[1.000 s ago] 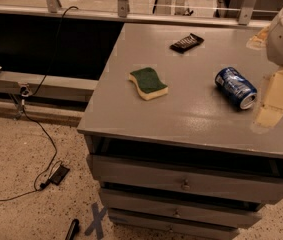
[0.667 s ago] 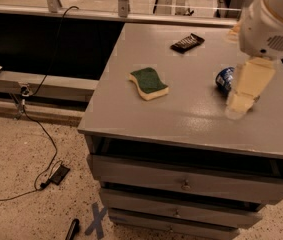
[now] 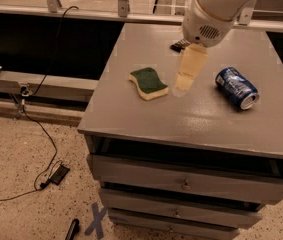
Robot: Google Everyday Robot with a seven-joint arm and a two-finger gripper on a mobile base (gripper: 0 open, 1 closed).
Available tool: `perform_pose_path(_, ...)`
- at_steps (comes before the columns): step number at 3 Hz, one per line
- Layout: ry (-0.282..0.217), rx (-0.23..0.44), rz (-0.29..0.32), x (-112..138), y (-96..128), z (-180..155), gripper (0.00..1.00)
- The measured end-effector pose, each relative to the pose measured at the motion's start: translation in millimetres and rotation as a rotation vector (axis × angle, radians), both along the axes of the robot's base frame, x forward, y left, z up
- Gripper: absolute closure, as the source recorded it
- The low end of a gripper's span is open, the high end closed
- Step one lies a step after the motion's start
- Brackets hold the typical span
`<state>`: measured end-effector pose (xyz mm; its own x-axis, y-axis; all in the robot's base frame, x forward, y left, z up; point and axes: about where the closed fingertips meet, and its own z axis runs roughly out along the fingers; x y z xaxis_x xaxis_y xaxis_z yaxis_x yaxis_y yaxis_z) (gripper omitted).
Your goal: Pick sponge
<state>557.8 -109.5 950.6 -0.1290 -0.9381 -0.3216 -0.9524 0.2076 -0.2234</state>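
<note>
Grey drawer fronts (image 3: pixel 186 184) stack beneath the flat grey surface (image 3: pixel 131 126), with a black cable (image 3: pixel 43 134) trailing over the speckled floor to their left. Further in, toward the left of the surface, the wavy-edged sponge with a dark green top over pale yellow foam (image 3: pixel 148 83) lies flat and untouched. The pale, tapered gripper (image 3: pixel 182 86) now hangs just beside its right edge, tip pointing down. A second ago it was far off at the right, beyond the dented blue soda can (image 3: pixel 237 87), which lies on its side well apart from the sponge. That sweep across has brought it almost to the target, so the approach looks nearly done. Whether the gripper is spread or closed cannot be told, and nothing shows in its hold. Beyond it, a small flat black object (image 3: pixel 180 45) sits half hidden by the white arm housing (image 3: pixel 208 19).
</note>
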Motion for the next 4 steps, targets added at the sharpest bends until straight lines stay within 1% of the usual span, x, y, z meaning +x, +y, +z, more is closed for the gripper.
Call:
perform_pose_path(1, 0.018, 0.011, -0.045, 30.9, 24.0, -18.0, 0.0)
perform_pose_path(2, 0.044, 0.043, -0.101, 54.3, 39.4, -40.8, 0.0)
perform_pose_path(3, 0.073, 0.083, -0.133, 71.5, 54.9, -63.4, 0.0)
perform_pose_path(4, 0.098, 0.113, -0.152, 81.6, 66.9, -85.2, 0.0)
